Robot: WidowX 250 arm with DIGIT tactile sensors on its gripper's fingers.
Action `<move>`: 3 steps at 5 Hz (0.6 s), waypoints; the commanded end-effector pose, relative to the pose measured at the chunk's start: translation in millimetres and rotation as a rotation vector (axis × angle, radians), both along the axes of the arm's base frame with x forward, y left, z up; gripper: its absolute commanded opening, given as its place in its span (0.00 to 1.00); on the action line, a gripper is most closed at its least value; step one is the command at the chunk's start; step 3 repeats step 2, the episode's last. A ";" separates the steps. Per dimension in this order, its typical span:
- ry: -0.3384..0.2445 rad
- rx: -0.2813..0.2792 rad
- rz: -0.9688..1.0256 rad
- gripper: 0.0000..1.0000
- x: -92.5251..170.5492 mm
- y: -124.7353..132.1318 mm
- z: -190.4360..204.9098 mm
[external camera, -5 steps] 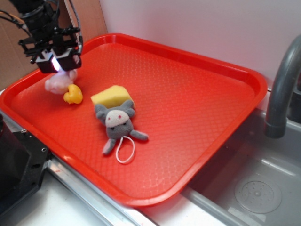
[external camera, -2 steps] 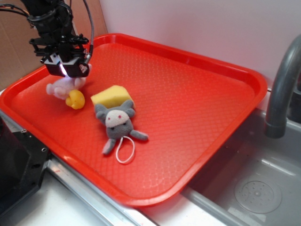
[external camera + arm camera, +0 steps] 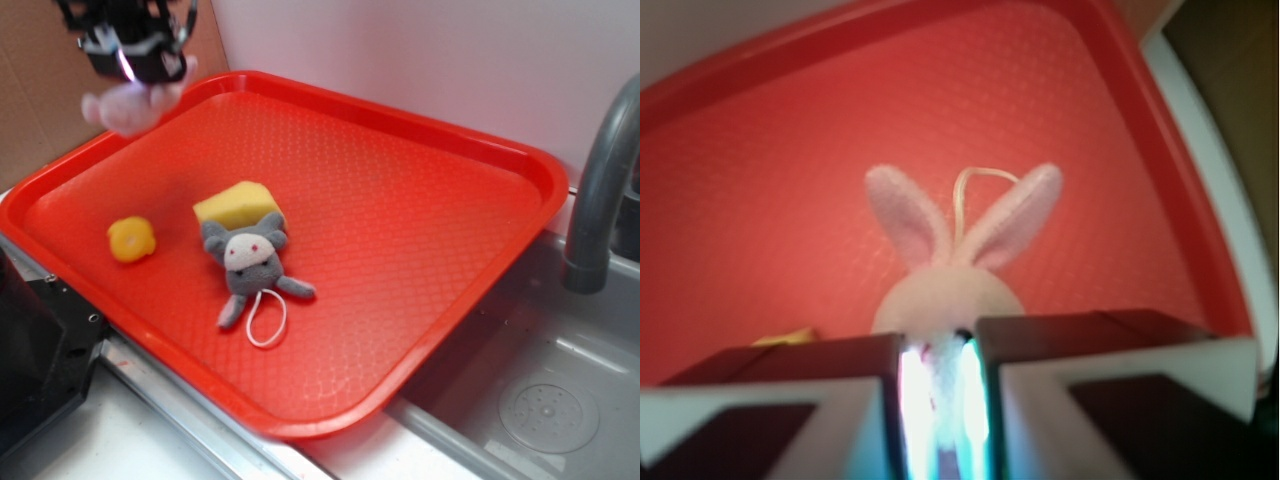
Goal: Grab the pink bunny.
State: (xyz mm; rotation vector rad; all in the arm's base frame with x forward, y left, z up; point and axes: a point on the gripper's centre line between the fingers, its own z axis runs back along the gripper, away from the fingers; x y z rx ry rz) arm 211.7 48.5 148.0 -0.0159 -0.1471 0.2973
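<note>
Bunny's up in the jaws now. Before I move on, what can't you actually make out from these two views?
- Exterior view: the gripper is cut off by the top edge, and the pink bunny is motion-blurred.
- Wrist view: the bunny's body is hidden behind the jaws; only head and ears show.
- Wrist view: the yellow sponge is a sliver behind the jaw housing.

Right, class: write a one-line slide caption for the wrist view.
Gripper shut on the bunny, ears hanging toward the red tray below.
</note>
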 end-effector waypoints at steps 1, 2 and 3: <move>0.009 0.030 -0.085 0.00 21.4 6.0 110.4; 0.027 0.067 -0.099 0.00 26.7 -4.4 136.8; 0.027 0.067 -0.099 0.00 26.7 -4.4 136.8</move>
